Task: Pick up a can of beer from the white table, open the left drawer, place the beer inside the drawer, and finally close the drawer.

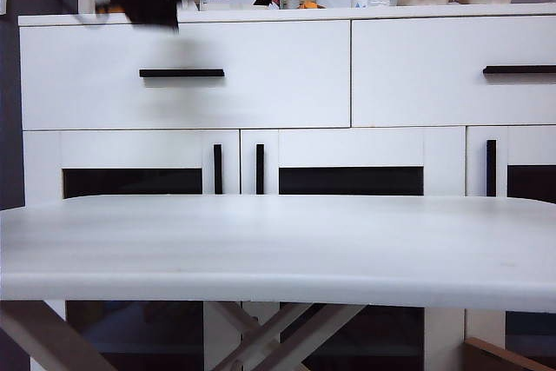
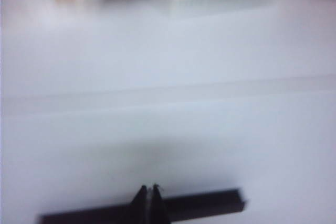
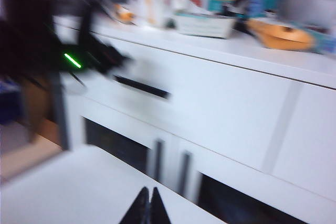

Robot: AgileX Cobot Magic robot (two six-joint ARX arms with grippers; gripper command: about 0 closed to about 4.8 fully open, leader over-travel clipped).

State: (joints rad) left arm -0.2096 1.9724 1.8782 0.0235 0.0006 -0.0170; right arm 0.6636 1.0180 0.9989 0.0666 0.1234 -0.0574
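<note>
White table (image 1: 278,249) fills the foreground, bare of any can; no can shows in any view, so it is likely already stowed. Behind it, the left drawer (image 1: 184,73) sits flush and shut. Left pincer (image 2: 149,193), tips together and empty, hovers near the handle (image 2: 199,202). Right pincer (image 3: 147,198), also together and empty, hangs over the table.

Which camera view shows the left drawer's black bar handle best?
The exterior view: the black bar handle sits sharp, whole and unobstructed on the left drawer. The left wrist view shows it blurred, partly behind the shut left end effector. The right wrist view shows it smeared by motion.
</note>
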